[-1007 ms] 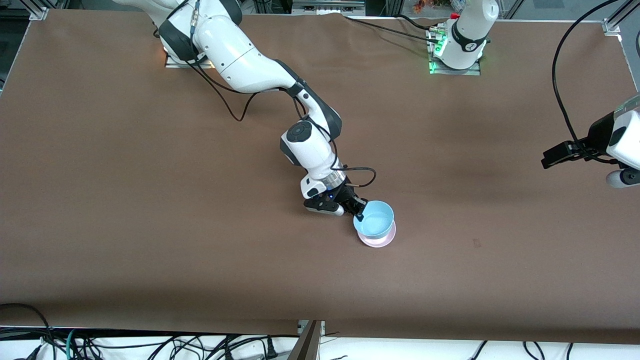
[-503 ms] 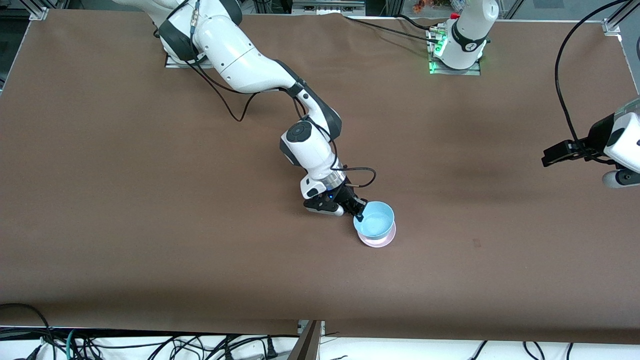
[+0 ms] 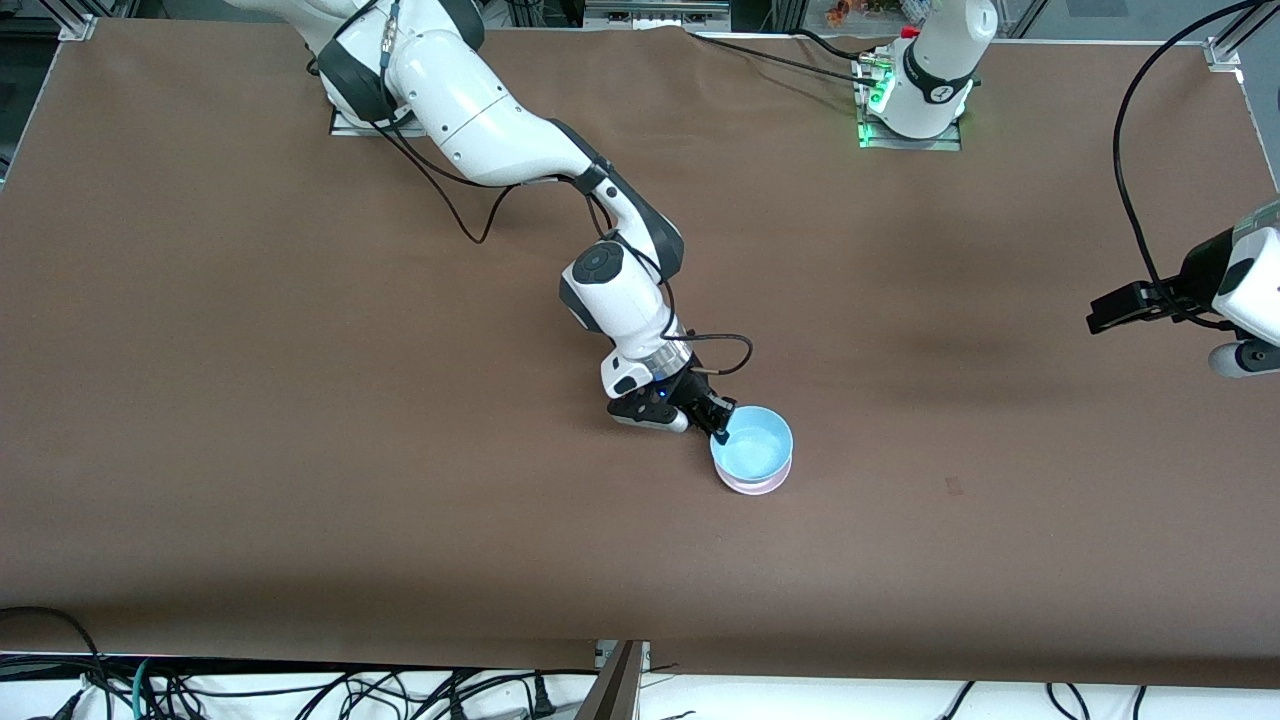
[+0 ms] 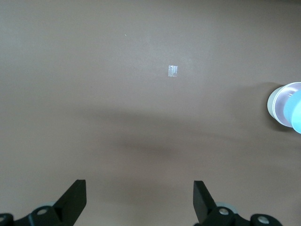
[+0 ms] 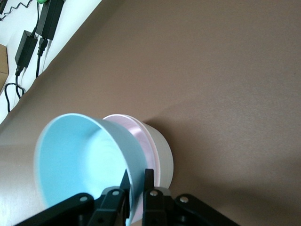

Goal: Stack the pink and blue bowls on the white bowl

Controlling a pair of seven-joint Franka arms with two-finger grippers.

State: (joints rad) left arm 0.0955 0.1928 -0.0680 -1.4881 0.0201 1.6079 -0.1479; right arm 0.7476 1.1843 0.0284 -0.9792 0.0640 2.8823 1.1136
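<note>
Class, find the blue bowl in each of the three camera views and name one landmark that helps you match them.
Front view: blue bowl near the table's middle, right gripper letting go of its rim.
Left wrist view: only a sliver of it at the picture's edge.
Right wrist view: large, tilted, close to the camera.
Shared landmark: the pink bowl right beneath it.

Light sky-blue bowl (image 3: 752, 447), plain and unpatterned, above the pale pink bowl (image 3: 754, 485), of which only a thin rim shows; plain white bowl (image 5: 160, 150) beneath both. Table (image 3: 300, 400) covered in uniform matte brown. Right gripper (image 3: 717, 428) black, on a white arm with dark grey joints. Small pale tape square (image 4: 173, 71) on the brown surface.
</note>
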